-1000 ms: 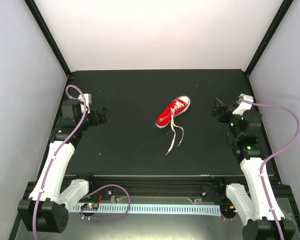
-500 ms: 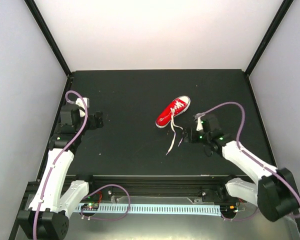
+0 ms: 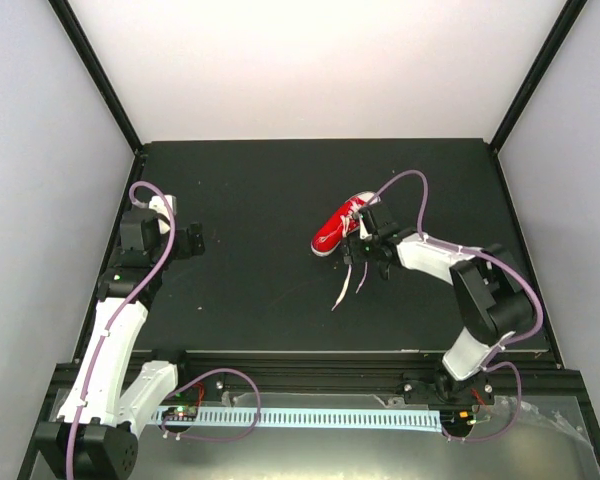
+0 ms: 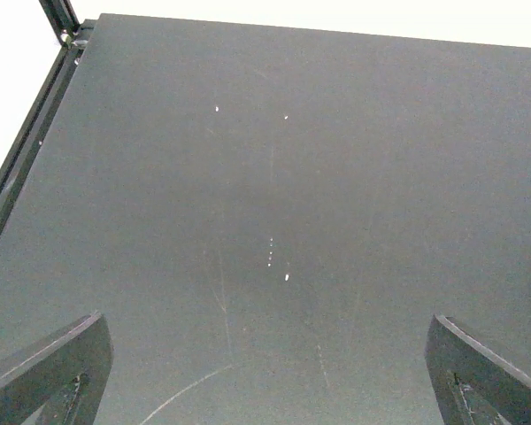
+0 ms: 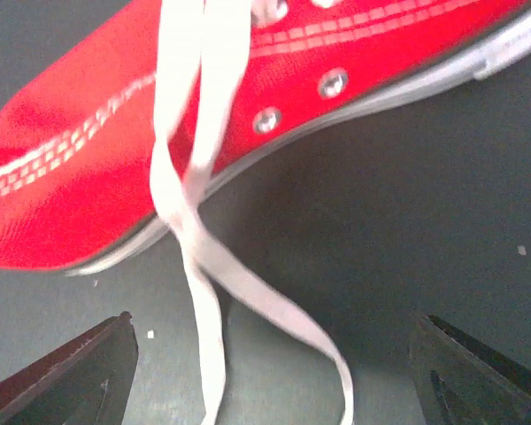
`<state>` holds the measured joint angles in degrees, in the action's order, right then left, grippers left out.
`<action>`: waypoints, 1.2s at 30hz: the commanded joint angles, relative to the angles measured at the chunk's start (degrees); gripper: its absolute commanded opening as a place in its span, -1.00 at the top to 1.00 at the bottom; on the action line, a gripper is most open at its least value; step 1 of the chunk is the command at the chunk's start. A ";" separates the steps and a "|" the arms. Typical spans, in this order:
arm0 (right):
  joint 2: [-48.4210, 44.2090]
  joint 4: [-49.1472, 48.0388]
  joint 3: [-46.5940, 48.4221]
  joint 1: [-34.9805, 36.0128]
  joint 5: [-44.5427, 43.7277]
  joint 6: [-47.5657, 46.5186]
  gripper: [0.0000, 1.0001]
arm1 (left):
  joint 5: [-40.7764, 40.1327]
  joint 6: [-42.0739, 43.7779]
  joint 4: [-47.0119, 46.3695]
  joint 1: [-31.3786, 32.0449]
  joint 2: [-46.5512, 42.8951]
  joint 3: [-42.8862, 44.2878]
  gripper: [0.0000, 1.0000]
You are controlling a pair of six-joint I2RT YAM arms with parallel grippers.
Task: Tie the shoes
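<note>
A small red sneaker point(image 3: 338, 227) with a white toe cap stands on its sole mid-table, and its long white laces point(image 3: 344, 280) trail toward the near edge. My right gripper point(image 3: 366, 243) hovers at the shoe's near right side. In the right wrist view the red canvas point(image 5: 88, 168) fills the top. Two laces point(image 5: 197, 252) cross and run down between the right gripper's point(image 5: 273, 354) wide-apart fingers, and nothing is pinched. My left gripper point(image 3: 196, 240) stands open at the left of the table, far from the shoe. The left wrist view shows the left gripper point(image 4: 267, 354) over bare mat only.
The black table mat point(image 3: 270, 190) is bounded by a black frame post point(image 3: 98, 75) at the back left and another post point(image 3: 540, 75) at the back right. White walls stand behind and to both sides. A perforated rail point(image 3: 300, 417) runs along the near edge.
My right arm has swung in from the table's right edge to the shoe's laces, and its fingers have narrowed slightly. The left arm has shifted only slightly.
</note>
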<state>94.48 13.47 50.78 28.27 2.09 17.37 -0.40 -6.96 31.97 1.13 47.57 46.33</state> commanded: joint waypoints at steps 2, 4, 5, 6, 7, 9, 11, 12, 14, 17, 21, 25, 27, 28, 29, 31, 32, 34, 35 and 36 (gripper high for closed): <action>3.92 -2.00 2.91 0.29 -0.72 -3.79 -0.73 | -0.99 1.26 0.19 -0.35 -0.56 -0.27 -0.98; 5.63 -2.73 3.41 0.29 0.71 -4.02 -0.64 | -0.82 1.25 0.13 -0.35 -0.39 -0.20 -0.98; 6.56 -3.06 3.90 0.29 1.65 -4.21 -0.54 | -0.77 1.17 0.09 -0.36 -0.30 -0.16 -0.98; 7.38 -3.31 4.46 0.34 2.55 -4.45 -0.46 | -0.48 1.16 0.10 -0.34 -0.21 -0.10 -0.98; 8.27 -3.52 5.02 0.35 3.40 -4.85 -0.38 | -0.29 1.09 0.13 -0.38 -0.20 -0.04 -0.98; 9.58 -3.91 5.96 0.51 3.99 -5.74 -0.29 | 0.40 0.79 0.28 -0.34 -0.32 -0.01 -0.98; 10.57 -4.34 6.57 0.56 4.06 -6.52 -0.20 | 1.96 0.68 0.11 -0.34 -0.54 -0.04 -0.98; 11.03 -4.36 6.87 0.56 3.94 -6.81 -0.11 | 2.88 0.40 0.10 -0.17 -0.69 -0.13 -0.98; 11.51 -4.02 7.43 0.56 4.13 -7.30 0.17 | 4.40 -0.24 -0.23 0.91 -0.97 -0.30 -0.97; 9.31 -3.31 6.78 0.60 5.34 -6.84 0.55 | 4.25 -2.13 0.16 5.42 -0.87 -0.72 -0.97; 2.00 -1.86 2.86 0.56 7.25 -4.23 0.94 | 7.00 -8.36 -1.56 15.15 0.10 -3.77 -0.98; -5.73 -0.08 -1.25 0.56 11.45 -2.50 0.97 | 12.04 -15.33 -12.03 27.11 3.33 -9.96 -0.97; -8.63 0.68 -2.66 0.55 13.00 -1.62 0.97 | 14.52 -17.59 -19.18 31.35 6.62 -12.29 -0.98; -9.75 0.71 -3.61 0.55 13.15 -1.04 0.97 | 15.51 -18.17 -22.28 32.75 8.66 -12.56 -0.98; -10.55 0.59 -4.40 0.56 13.12 -0.68 0.97 | 15.97 -18.43 -24.75 33.65 11.28 -12.23 -0.97; -11.78 0.15 -5.74 0.56 13.13 -0.19 0.97 | 16.28 -18.41 -27.39 34.35 18.19 -9.63 -0.98; -12.04 0.07 -6.16 0.56 13.21 0.05 0.97 | 16.62 -18.16 -27.44 34.40 21.30 -7.38 -0.98; -12.31 0.03 -6.75 0.55 13.57 0.51 0.97 | 17.68 -15.84 -27.77 34.55 28.21 -2.23 -0.97; -12.55 -0.27 -7.09 0.56 14.02 0.87 0.97 | 18.47 -14.32 -28.01 34.63 31.70 0.24 -0.98; -12.81 -0.65 -7.57 0.56 14.84 1.25 0.97 | 19.46 -12.37 -28.19 34.72 34.97 2.80 -0.98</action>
<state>83.02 12.64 44.71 28.53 13.47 16.53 14.74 -22.63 11.22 35.35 73.60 39.44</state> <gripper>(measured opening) 0.038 0.988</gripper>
